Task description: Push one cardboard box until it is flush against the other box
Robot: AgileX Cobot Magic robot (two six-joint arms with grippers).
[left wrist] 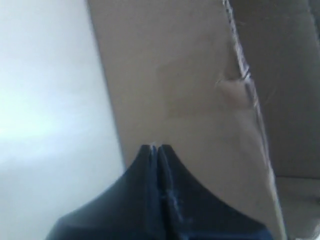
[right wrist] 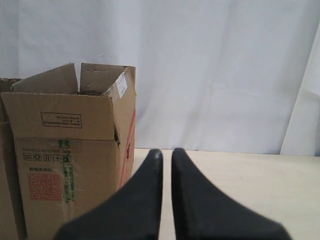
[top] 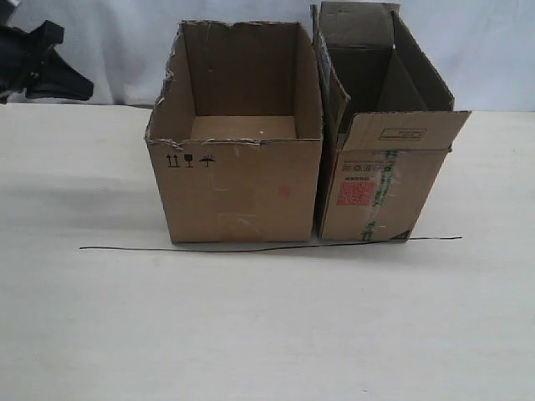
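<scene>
The wide cardboard box, with a torn rim and black symbols, stands side by side with the other box, which is taller and has a red label and green tape. Only a thin dark seam shows between them. My left gripper is shut and empty, and its tips point at the wide box's outer wall. In the exterior view the left arm sits at the far left, apart from that box. My right gripper is shut with a hairline gap and holds nothing. It is beside the other box, not touching it.
A thin black line runs across the pale table along the front of both boxes. A white backdrop hangs behind the table. The right arm does not show in the exterior view.
</scene>
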